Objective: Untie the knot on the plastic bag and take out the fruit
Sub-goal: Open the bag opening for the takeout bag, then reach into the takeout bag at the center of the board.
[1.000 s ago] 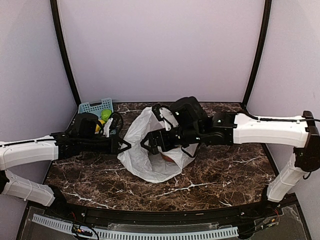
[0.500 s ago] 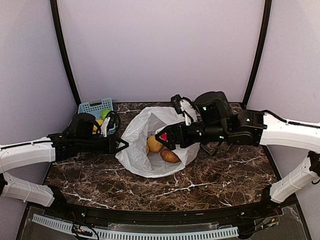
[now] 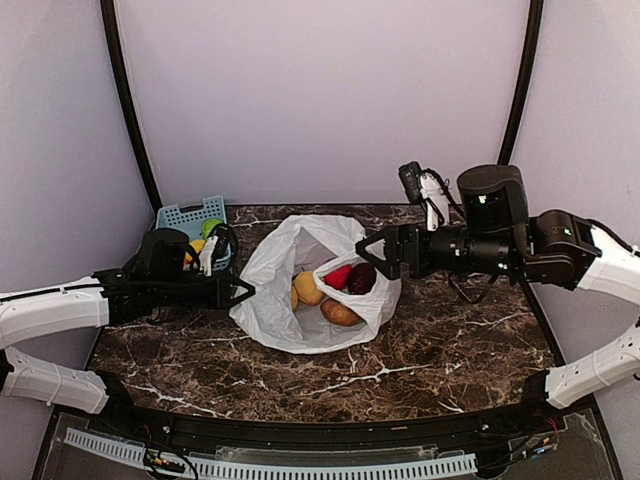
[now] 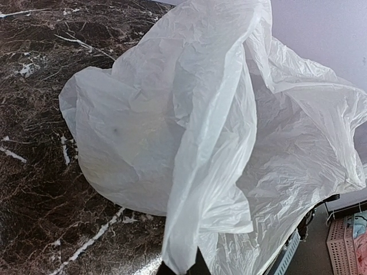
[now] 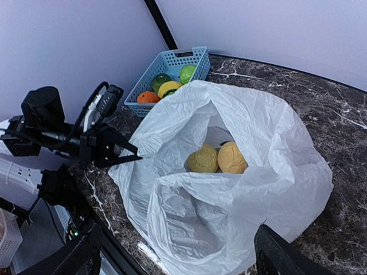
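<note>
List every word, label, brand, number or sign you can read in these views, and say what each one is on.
There is no readable text in any view.
The plastic bag is plain white with no print.
The blue basket has no label that can be seen.
If the arms carry any marks, they are too small to read.

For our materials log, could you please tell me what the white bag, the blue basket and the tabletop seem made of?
The crinkly white carrier bag: thin plastic film, slightly see-through, sharply creased. The small blue lattice basket: probably moulded plastic, judging by its even grid. The dark brown tabletop: glossy, white-veined marble look; stone or laminate, unclear.
</note>
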`<act>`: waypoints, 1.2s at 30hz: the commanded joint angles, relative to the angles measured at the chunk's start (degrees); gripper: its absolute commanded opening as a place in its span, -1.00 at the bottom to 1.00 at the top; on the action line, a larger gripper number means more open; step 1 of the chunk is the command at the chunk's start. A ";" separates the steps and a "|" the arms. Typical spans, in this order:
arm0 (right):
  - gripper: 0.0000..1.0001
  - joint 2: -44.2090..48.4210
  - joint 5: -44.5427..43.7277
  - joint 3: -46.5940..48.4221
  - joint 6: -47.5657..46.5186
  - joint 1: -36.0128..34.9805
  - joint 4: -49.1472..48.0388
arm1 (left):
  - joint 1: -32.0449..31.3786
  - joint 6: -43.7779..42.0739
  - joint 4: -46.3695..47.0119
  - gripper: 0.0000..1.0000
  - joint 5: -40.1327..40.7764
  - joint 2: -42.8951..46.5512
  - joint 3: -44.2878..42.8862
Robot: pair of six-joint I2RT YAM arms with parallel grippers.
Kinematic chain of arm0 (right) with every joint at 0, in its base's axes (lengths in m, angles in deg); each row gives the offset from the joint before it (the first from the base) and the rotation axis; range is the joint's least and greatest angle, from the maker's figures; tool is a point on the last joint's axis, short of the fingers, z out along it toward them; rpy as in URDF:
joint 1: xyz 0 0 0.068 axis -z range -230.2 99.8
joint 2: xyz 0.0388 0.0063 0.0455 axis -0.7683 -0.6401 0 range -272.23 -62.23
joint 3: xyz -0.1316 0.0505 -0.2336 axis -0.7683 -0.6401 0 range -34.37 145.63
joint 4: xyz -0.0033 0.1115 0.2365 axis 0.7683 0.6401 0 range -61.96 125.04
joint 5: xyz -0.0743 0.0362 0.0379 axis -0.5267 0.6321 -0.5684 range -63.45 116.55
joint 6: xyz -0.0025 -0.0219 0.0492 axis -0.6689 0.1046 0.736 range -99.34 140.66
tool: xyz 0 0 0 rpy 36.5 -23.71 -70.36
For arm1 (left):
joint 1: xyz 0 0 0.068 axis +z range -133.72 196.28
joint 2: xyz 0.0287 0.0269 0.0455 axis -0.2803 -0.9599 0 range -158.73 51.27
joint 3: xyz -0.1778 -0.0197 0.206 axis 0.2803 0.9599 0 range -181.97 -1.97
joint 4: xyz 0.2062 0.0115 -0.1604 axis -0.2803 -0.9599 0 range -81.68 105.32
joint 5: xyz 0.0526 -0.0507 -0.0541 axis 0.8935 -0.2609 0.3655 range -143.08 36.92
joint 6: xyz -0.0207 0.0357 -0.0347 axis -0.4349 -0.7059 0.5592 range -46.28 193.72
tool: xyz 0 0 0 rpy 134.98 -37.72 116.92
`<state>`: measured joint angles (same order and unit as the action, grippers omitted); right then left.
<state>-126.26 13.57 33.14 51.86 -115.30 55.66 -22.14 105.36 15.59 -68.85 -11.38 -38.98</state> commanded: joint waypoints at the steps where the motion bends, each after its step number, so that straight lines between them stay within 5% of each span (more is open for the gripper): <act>1: 0.72 -4.33 -0.32 8.12 -5.14 -0.32 -1.80 | 0.03 -0.91 -0.58 -0.98 0.23 1.29 1.37; 10: 0.57 -25.30 5.04 25.84 -7.51 -0.28 -1.81 | 0.01 -1.80 -0.68 -0.98 0.26 1.95 1.33; 17: 0.50 -38.54 8.27 30.76 -2.00 2.78 0.69 | 0.01 -2.27 -0.97 -0.98 0.61 2.24 1.30; 36: 0.47 -44.59 2.74 14.76 1.61 8.56 4.01 | -0.29 -7.64 7.03 -0.98 -4.07 5.08 10.07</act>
<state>-169.27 18.47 48.53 52.58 -107.52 60.18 -22.16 101.71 21.21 -71.14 -8.32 -31.16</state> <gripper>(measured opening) 0.737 0.009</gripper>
